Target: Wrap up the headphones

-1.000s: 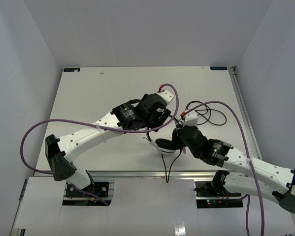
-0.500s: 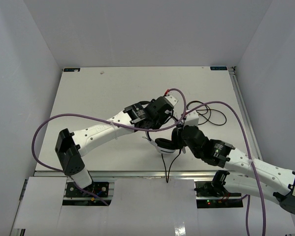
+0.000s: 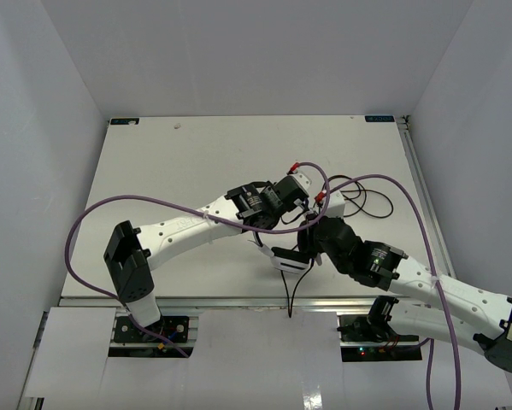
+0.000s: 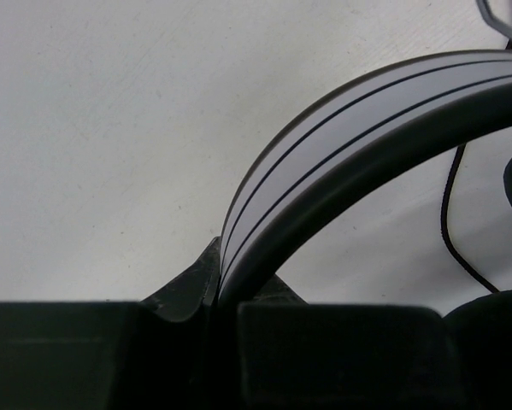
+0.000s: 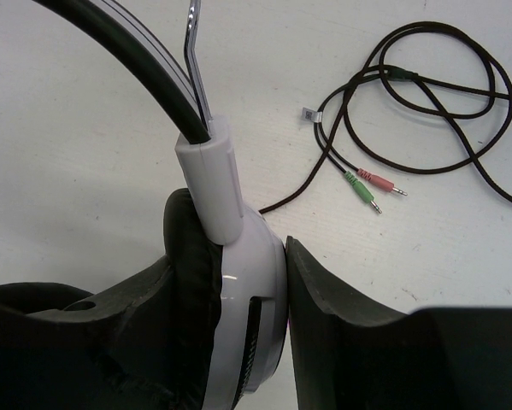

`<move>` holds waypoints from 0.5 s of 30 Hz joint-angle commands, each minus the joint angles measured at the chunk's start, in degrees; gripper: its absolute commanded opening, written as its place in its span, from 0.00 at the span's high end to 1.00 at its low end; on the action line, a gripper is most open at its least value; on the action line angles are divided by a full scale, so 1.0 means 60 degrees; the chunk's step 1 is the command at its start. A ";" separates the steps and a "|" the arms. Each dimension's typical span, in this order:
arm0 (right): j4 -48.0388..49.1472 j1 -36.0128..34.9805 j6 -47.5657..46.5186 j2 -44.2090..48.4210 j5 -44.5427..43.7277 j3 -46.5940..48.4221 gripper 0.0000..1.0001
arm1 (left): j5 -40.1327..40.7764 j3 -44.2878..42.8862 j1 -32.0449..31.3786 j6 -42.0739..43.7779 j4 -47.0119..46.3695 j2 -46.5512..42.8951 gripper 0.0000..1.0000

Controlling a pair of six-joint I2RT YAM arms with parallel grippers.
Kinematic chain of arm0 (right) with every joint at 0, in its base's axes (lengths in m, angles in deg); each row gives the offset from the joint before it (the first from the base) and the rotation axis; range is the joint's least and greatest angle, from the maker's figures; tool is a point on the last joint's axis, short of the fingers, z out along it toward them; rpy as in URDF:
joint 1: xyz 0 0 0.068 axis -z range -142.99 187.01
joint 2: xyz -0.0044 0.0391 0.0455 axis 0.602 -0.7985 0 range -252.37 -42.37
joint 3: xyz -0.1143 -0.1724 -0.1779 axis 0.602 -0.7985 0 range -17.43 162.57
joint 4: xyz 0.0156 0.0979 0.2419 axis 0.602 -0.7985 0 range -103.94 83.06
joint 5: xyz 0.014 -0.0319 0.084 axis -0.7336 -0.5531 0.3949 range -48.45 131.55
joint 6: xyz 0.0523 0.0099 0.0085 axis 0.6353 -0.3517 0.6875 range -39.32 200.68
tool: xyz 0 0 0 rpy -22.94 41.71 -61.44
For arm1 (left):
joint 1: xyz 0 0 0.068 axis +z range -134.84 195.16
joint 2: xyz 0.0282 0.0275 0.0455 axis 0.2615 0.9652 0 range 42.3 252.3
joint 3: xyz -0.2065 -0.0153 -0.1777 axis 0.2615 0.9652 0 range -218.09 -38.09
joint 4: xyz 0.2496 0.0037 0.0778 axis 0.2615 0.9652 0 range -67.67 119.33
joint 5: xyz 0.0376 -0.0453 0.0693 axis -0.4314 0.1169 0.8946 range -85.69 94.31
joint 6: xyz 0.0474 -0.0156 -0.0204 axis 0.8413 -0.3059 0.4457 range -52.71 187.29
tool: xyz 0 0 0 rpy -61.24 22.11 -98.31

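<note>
Your left gripper (image 4: 226, 312) had moved down over the last second, ending just beside the right gripper (image 5: 243, 342). Left fingers were clamped on the headband (image 4: 341, 128). Right fingers were closed on an ear cup (image 5: 238, 282) of the headphones (image 3: 290, 259). The cord (image 5: 426, 162) and its jacks (image 5: 368, 184) lay loose beyond the right fingertips. Risk as I read it: with both grippers occupied, opposing pulls could flex the headband or slip it, and nothing held the cord.
</note>
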State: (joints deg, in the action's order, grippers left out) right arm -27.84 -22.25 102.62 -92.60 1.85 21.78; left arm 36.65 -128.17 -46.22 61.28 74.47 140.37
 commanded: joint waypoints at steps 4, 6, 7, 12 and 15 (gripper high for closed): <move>0.0836 -0.0054 0.0046 -0.0280 0.0465 0.0685 0.92 | 0.0265 0.0316 -0.0127 -0.0758 -0.0548 -0.0501 0.45; 0.0848 -0.0054 0.0092 -0.0335 0.0465 0.0689 0.92 | 0.0392 0.0214 -0.0127 -0.0973 -0.0570 -0.0538 0.43; 0.0848 -0.0054 0.0093 -0.0357 0.0465 0.0700 0.92 | 0.0425 0.0148 -0.0127 -0.1061 -0.0602 -0.0582 0.44; 0.0867 -0.0049 0.0171 -0.0271 0.0446 0.0676 0.92 | 0.0242 0.0301 -0.0127 -0.1161 -0.1041 -0.0981 0.43; 0.0862 -0.0053 0.0166 -0.0123 0.0378 0.0612 0.92 | 0.0177 0.0499 -0.0127 -0.1137 -0.1131 -0.1199 0.48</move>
State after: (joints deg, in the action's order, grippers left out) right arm -27.86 -22.32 102.40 -95.33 5.15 22.12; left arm 37.94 -125.85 -46.57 55.62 70.38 138.64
